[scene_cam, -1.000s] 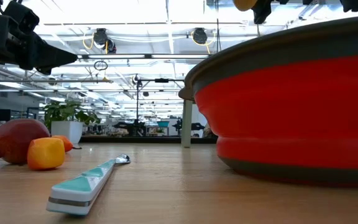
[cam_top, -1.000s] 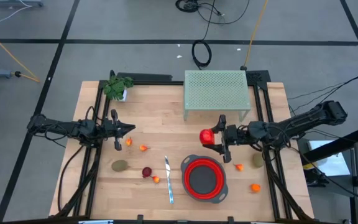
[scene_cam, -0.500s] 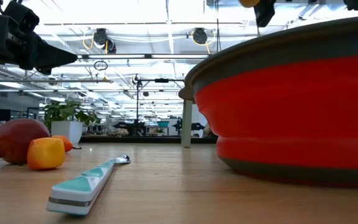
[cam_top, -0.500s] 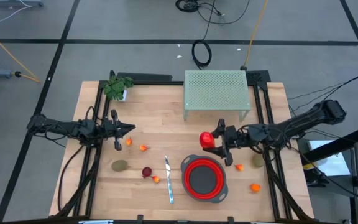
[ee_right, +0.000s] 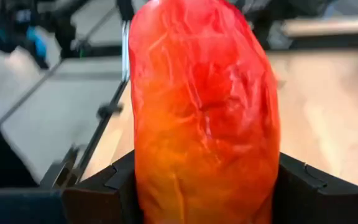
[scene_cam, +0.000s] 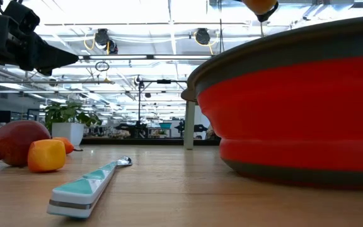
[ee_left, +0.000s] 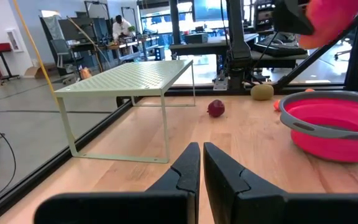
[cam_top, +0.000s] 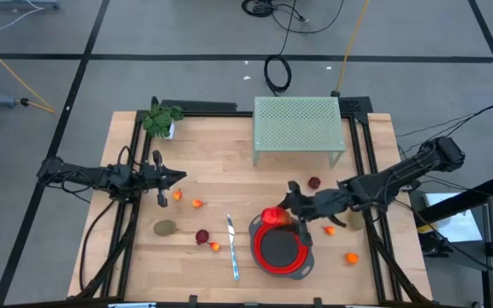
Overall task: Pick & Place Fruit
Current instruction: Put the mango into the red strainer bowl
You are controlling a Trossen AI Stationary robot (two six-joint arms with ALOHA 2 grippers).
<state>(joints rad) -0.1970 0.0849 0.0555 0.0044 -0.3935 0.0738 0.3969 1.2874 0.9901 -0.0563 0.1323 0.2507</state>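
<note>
Tabletop knife [scene_cam: 87, 186], unseen from wrists

In the right wrist view, the orange-red fruit [ee_right: 205, 112] fills the frame, its top and bottom cut off, hiding the fingers [ee_right: 98, 199] of the right gripper [cam_top: 291, 214] save for dark stubs either side; the table beyond is a blur. From table height, we see only part of the red bowl [scene_cam: 295, 107], cut off at the right edge, and a sliver of fruit at the top edge. The dark red ball [scene_cam: 19, 144] sits half behind an orange piece [scene_cam: 46, 156]. From above, the fruit covers the bowl's far-left rim.
</note>
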